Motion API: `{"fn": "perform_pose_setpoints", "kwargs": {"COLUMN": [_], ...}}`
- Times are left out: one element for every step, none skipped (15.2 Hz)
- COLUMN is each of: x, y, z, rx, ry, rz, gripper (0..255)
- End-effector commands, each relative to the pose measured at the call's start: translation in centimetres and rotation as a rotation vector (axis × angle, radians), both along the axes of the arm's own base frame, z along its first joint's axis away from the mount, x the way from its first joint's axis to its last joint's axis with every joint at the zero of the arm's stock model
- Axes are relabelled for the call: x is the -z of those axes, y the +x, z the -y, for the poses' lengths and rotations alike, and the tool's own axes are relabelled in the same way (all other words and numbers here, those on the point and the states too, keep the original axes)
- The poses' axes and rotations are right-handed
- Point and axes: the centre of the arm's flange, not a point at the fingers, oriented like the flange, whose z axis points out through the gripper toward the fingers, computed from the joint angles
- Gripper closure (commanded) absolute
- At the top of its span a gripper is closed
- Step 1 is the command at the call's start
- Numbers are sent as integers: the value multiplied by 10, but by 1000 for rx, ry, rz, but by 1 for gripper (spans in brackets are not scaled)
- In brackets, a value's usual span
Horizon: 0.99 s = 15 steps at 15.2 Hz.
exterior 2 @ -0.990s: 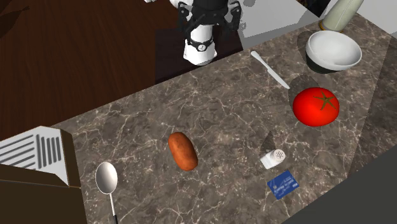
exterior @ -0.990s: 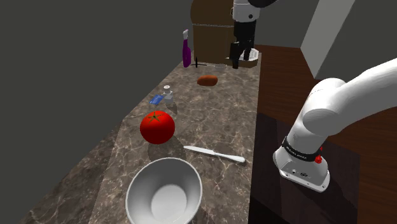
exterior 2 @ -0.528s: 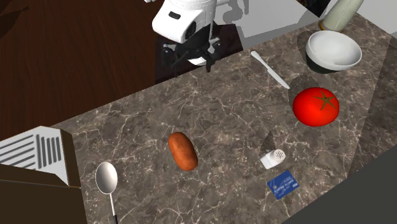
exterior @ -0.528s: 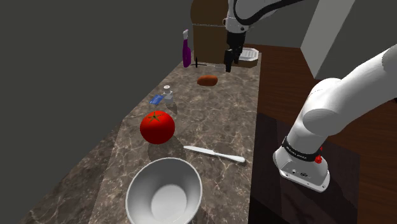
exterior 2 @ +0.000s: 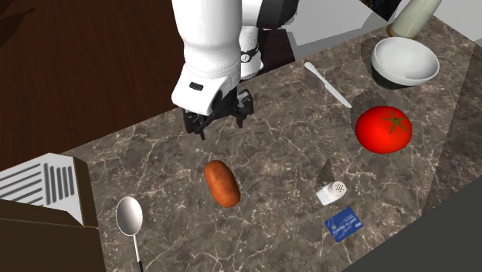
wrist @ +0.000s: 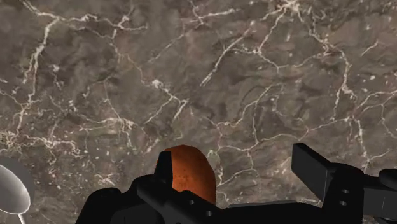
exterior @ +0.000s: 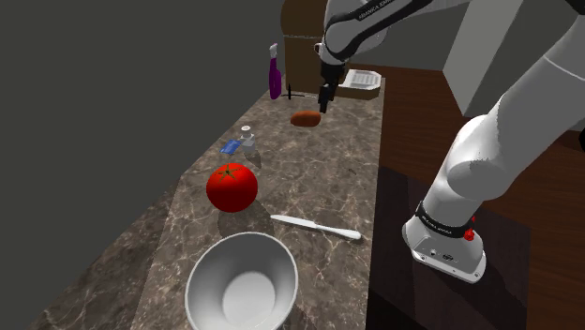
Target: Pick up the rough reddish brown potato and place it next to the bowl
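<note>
potato (wrist: 189,173) under gripper (wrist: 238,168), nr one finger

Dark veined marble counter (exterior: 309,169), with the red tomato (exterior: 232,187) as reference. A white knife (exterior: 316,226) lies near the tomato. A salt shaker (exterior 2: 331,192) sits near the tomato on another side, a blue card (exterior 2: 344,224) just beside it. The spoon (exterior 2: 129,219), purple spray bottle (exterior: 275,73) and ribbed white tray (exterior 2: 46,181) sit well apart from the tomato, at the counter's far end
</note>
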Motion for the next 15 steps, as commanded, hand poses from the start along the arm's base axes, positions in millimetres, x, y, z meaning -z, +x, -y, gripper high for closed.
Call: {"fn": "perform_pose_setpoints", "kwargs": {"x": [15,22,28,35,40,46,51,56,61,66,72,77,80,80,80], "y": [21,31,40,50,58,59,60,60,61,62,63,63,64,64,64], "z": [10,14,18,22,25,25,25,25,25,25,25,25,25,25,25], "rx": [-39,-57,-76,-94,-109,-109,-109,-109,-109,-109,-109,-109,-109,-109,-109], "ry": [-1,0,1,1,2,2,2,2,2,2,2,2,2,2,2], "rz": [19,27,35,43,49,49,49,49,49,49,49,49,49,49,49], "gripper": [0,0,0,0,0,0,0,0,0,0,0,0,0,0,0]}}
